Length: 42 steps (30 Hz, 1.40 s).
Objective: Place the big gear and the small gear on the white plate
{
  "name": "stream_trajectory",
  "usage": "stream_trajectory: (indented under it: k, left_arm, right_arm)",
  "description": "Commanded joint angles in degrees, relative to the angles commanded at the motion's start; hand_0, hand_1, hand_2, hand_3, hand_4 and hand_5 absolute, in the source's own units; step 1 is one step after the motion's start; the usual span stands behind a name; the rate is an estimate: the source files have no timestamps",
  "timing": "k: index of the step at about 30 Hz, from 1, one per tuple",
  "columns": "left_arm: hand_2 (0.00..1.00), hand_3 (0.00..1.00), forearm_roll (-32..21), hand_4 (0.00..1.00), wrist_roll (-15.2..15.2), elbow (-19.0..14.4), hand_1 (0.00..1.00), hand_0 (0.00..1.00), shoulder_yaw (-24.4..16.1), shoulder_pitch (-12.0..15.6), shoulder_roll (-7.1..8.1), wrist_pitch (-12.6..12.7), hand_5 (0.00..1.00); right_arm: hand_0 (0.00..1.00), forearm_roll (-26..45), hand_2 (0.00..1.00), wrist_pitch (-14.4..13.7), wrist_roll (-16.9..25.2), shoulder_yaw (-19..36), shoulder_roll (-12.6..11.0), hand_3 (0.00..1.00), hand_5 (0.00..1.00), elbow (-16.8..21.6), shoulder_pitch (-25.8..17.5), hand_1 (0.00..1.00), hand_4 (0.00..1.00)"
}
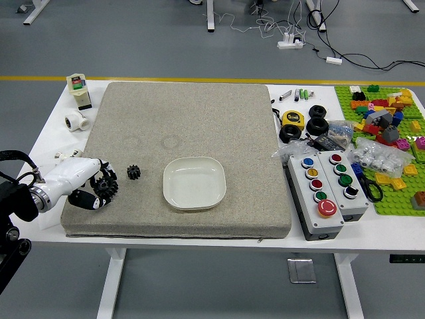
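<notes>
Because the left robot hand (83, 184) wraps around the big gear (106, 189), part of that gear is hidden, and whether its underside touches the mat (186, 123) is hard to tell. The fingers are bent partway closed, holding the gear at its left side, with some curled over its upper side and a dark-tipped digit below and to the left; black tips against black teeth make the exact contact points hard to separate. The arm (16, 203) behind the hand is cut off by the picture's left edge. Behind the wrist, a white tube (75, 153) shows only in part, and on the far right the green baseplates (403, 199) run out of the picture. What the clear bags (382, 158) contain is too small to make out. The big gear is black and round, with thick teeth around its rim, and it sits over the left part of the mat, near the front. The small gear (133, 173), also black and toothed, lies by itself on the mat, between the big gear and the plate but a little farther back. The plate (194, 181) is white, shallow and rounded at the corners, with a raised rim; it rests on the mat, bare inside, right of both gears.
</notes>
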Motion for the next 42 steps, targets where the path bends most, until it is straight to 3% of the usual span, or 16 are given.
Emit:
stream_trajectory:
  k: [7,11,15,19,20,25,26,31,32,37,38,42]
  left_arm:
    - [0.444,0.525,0.00,0.002,-0.16,-5.26,0.398,0.277,6.31,-4.26,0.15,0.84,0.002]
    - [0.442,0.524,0.00,0.002,-0.59,-5.48,0.396,0.276,10.72,-7.35,-0.29,1.75,0.002]
    - [0.450,0.530,0.00,0.002,-1.50,-1.15,0.402,0.277,16.75,-12.25,-2.29,4.00,0.002]
    - [0.450,0.530,0.00,0.002,-2.28,2.82,0.402,0.277,20.24,-14.74,-3.68,6.21,0.002]
    - [0.490,0.558,0.00,0.384,-2.58,4.20,0.435,0.298,21.18,-15.46,-4.12,6.91,0.002]
    - [0.490,0.558,0.00,0.384,-2.84,7.35,0.435,0.298,23.32,-17.34,-5.26,7.79,0.002]
    - [0.626,0.683,0.00,0.982,-2.77,8.04,0.592,0.378,23.69,-17.75,-5.55,7.82,0.209]
    - [0.626,0.683,0.00,0.982,-2.77,9.06,0.592,0.378,24.45,-18.87,-6.16,7.40,0.209]
    - [0.754,0.808,0.00,0.998,-2.74,9.02,0.675,0.496,24.49,-19.01,-6.19,7.18,0.396]
    - [0.754,0.808,0.00,0.998,-2.63,8.71,0.675,0.496,24.05,-19.18,-6.24,5.83,0.396]
    - [0.825,0.828,0.00,0.998,-2.66,8.45,0.712,0.545,23.83,-19.06,-6.21,5.47,0.451]
    - [0.825,0.828,0.00,0.998,-2.63,7.42,0.712,0.545,22.74,-18.59,-6.13,5.43,0.451]
  right_arm:
    - [0.763,0.05,0.838,0.01,0.02,-0.03,-0.04,0.787,0.797,0.05,-0.03,0.806,0.943]
    - [0.764,0.06,0.838,0.00,-0.01,-0.12,-0.04,0.787,0.797,0.06,0.01,0.806,0.943]
    - [0.764,0.24,0.838,-0.02,-0.05,-0.37,-0.05,0.787,0.797,0.14,0.09,0.806,0.943]
    - [0.764,0.35,0.838,-0.03,-0.05,-0.43,-0.07,0.787,0.797,0.17,0.14,0.806,0.943]
    - [0.764,0.31,0.838,-0.03,-0.06,-0.44,-0.09,0.787,0.798,0.18,0.19,0.806,0.944]
    - [0.764,0.30,0.838,-0.02,-0.05,-0.45,-0.17,0.787,0.798,0.21,0.30,0.806,0.944]
    - [0.764,0.35,0.837,-0.03,-0.03,-0.46,-0.18,0.787,0.798,0.23,0.33,0.806,0.944]
    - [0.764,0.30,0.837,-0.03,-0.03,-0.48,-0.25,0.787,0.798,0.25,0.41,0.806,0.944]
    - [0.764,0.30,0.837,-0.03,-0.03,-0.48,-0.27,0.787,0.798,0.26,0.41,0.807,0.944]
    - [0.764,0.26,0.837,-0.02,0.00,-0.42,-0.34,0.787,0.798,0.26,0.47,0.807,0.944]
    - [0.764,0.23,0.837,-0.03,0.00,-0.36,-0.34,0.786,0.799,0.27,0.46,0.806,0.945]
    - [0.764,0.22,0.837,-0.05,0.03,-0.26,-0.32,0.786,0.799,0.26,0.48,0.806,0.945]
